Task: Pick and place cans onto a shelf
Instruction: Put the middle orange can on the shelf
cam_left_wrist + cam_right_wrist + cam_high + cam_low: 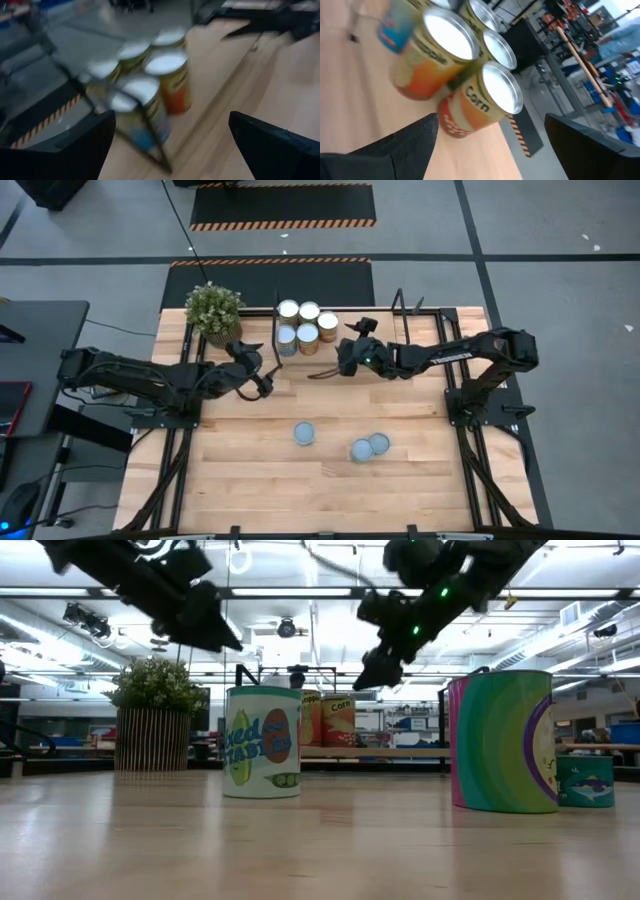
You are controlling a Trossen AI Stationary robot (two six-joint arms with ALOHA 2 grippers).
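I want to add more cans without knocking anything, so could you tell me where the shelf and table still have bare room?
The shelf is crowded at its left end, where five cans cluster beside the plant; its right stretch is bare. The right gripper and left gripper, both open, hover just in front of the cluster. On the table, three cans sit mid-front; the front corners are free.

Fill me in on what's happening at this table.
Two robot arms are stocking cans onto a shelf at the table's far edge. Five cans already stand clustered at its left end, beside a potted plant. Three cans still wait on the tabletop nearer the front, two of them touching. The left gripper and right gripper both hang open and empty just in front of the shelved group, holding nothing.
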